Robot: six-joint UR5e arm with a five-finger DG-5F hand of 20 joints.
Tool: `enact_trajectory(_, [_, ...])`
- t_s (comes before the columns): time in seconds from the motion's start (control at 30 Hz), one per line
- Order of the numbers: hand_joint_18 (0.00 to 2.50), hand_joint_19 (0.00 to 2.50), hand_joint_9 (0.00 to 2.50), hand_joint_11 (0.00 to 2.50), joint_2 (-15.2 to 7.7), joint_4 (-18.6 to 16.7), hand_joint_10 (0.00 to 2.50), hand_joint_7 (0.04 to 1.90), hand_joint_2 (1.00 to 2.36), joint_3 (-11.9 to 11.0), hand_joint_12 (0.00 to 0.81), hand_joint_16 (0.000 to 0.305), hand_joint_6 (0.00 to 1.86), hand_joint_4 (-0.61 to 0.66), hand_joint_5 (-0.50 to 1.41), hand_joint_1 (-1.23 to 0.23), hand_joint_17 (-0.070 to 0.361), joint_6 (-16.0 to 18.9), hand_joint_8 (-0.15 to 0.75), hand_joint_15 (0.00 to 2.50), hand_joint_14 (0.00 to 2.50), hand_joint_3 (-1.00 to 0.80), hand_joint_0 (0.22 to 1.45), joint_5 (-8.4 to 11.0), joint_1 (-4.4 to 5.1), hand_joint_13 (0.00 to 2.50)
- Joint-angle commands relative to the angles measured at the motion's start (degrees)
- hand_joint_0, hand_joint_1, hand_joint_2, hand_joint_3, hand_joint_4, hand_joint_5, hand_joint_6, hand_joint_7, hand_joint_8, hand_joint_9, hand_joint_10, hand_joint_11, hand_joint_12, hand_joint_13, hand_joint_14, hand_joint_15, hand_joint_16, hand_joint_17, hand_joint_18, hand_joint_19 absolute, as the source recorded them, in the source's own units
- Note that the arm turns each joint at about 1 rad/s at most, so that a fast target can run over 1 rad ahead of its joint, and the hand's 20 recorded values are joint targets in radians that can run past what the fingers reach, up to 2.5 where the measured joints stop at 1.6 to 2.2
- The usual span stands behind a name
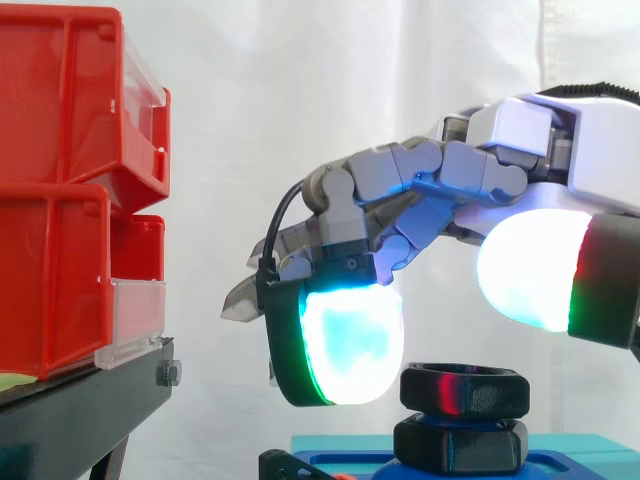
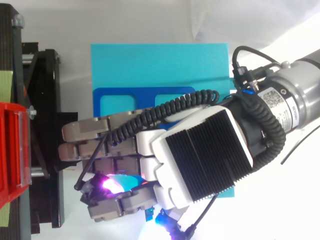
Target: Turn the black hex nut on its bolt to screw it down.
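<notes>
Mid-approach, the hand (image 1: pixel 440 170) hovers over the black hex nut (image 1: pixel 465 388), fingers (image 1: pixel 350 340) half-bent, spread from the thumb, seemingly touching nothing; next it should lower and pinch

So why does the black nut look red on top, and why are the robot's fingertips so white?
Side view: the hand's glowing pads are so bright that their middles wash out to white. The red patch on the shiny black hex nut is probably a reflection of a pad's red edge. Top view: magenta and cyan glow spills out from under the hand.
</notes>
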State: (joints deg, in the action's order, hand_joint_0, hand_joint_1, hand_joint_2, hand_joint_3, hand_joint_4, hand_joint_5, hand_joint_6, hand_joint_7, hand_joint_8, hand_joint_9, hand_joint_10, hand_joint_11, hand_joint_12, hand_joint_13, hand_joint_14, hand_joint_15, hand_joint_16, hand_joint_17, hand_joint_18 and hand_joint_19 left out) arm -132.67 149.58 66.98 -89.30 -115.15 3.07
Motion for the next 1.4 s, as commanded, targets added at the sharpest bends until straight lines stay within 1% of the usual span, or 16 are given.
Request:
enact_trajectory(0.0, [0.49,0.12,0.94,0.19,0.0,0.0,0.01,1.32,1.0,0.2,0.339,0.051,0.63,0.21,-0.04,-0.18,0.114,0.0,0.299,0.04,0.0,-0.5,0.54,-0.34,-0.43,0.64])
enact_trajectory(0.33, [0.5,0.12,0.97,0.21,0.0,0.0,0.01,1.27,1.0,0.2,0.336,0.05,0.68,0.21,-0.04,-0.19,0.114,0.0,0.303,0.04,0.0,-0.5,0.54,-2.09,-1.4,0.65])
enact_trajectory(0.4, [0.5,0.11,0.99,0.22,0.0,0.0,0.01,1.25,1.0,0.2,0.335,0.05,0.71,0.2,-0.04,-0.19,0.113,0.0,0.301,0.04,0.0,-0.5,0.54,-2.27,-1.58,0.65])
enact_trajectory(0.47, [0.5,0.11,1.01,0.22,0.0,0.0,0.01,1.26,1.0,0.2,0.332,0.05,0.71,0.19,-0.04,-0.19,0.113,0.0,0.3,0.04,0.0,-0.5,0.54,-2.36,-1.75,0.66])
enact_trajectory(0.53, [0.51,0.12,1.04,0.25,0.0,0.0,0.01,1.23,1.0,0.2,0.332,0.05,0.73,0.2,-0.04,-0.19,0.112,0.0,0.299,0.05,0.0,-0.5,0.54,-2.97,-2.1,0.67])
enact_trajectory(0.57, [0.52,0.11,1.06,0.27,0.0,0.0,0.01,1.22,1.0,0.2,0.332,0.049,0.74,0.19,-0.04,-0.19,0.111,0.0,0.301,0.07,0.0,-0.5,0.54,-2.97,-2.1,0.69])
enact_trajectory(0.63, [0.52,0.12,1.08,0.3,0.0,-0.3,0.01,1.23,1.0,0.2,0.332,0.049,0.74,0.19,-0.04,-0.19,0.111,0.0,0.298,0.08,0.0,-0.5,0.55,-3.59,-2.54,0.71])
enact_trajectory(0.77, [0.54,0.12,1.11,0.32,0.0,-0.3,0.01,1.22,1.0,0.2,0.331,0.049,0.74,0.19,-0.04,-0.2,0.11,0.0,0.299,0.1,0.0,-0.5,0.55,-4.29,-3.07,0.72])
enact_trajectory(0.83, [0.54,0.13,1.11,0.33,0.0,-0.5,0.01,1.22,1.0,0.2,0.33,0.049,0.74,0.19,-0.04,-0.2,0.11,0.0,0.301,0.1,0.0,-0.5,0.55,-4.55,-3.16,0.72])
enact_trajectory(0.87, [0.54,0.13,1.11,0.32,0.0,-0.8,0.01,1.22,1.0,0.2,0.331,0.049,0.74,0.19,-0.04,-0.2,0.11,0.0,0.298,0.09,0.0,-0.5,0.55,-4.82,-3.51,0.72])
enact_trajectory(1.03, [0.55,0.13,1.12,0.33,0.0,-1.0,0.01,1.23,1.0,0.1,0.33,0.049,0.74,0.19,-0.04,-0.21,0.11,0.0,0.299,0.1,0.0,-0.5,0.55,-5.87,-4.3,0.73])
enact_trajectory(1.13, [0.55,0.13,1.12,0.33,0.0,-1.2,0.01,1.22,1.0,0.2,0.332,0.049,0.74,0.2,-0.04,-0.21,0.11,0.0,0.297,0.1,0.0,-0.5,0.55,-7.1,-5.0,0.73])
enact_trajectory(1.23, [0.55,0.13,1.12,0.32,0.0,-1.9,0.01,1.22,1.0,0.1,0.33,0.049,0.74,0.19,-0.04,-0.22,0.11,-0.1,0.297,0.09,0.0,-0.5,0.55,-7.72,-5.62,0.73])
enact_trajectory(1.3, [0.55,0.13,1.12,0.33,0.0,-3.9,0.01,1.22,1.0,0.2,0.329,0.049,0.73,0.2,-0.04,-0.23,0.11,-0.1,0.3,0.1,0.0,-0.5,0.55,-9.48,-6.76,0.73])
enact_trajectory(1.37, [0.56,0.14,1.12,0.32,0.0,-4.6,0.01,1.23,1.0,0.2,0.33,0.049,0.73,0.19,-0.04,-0.23,0.11,0.0,0.301,0.09,0.0,-0.5,0.55,-10.44,-7.2,0.73])
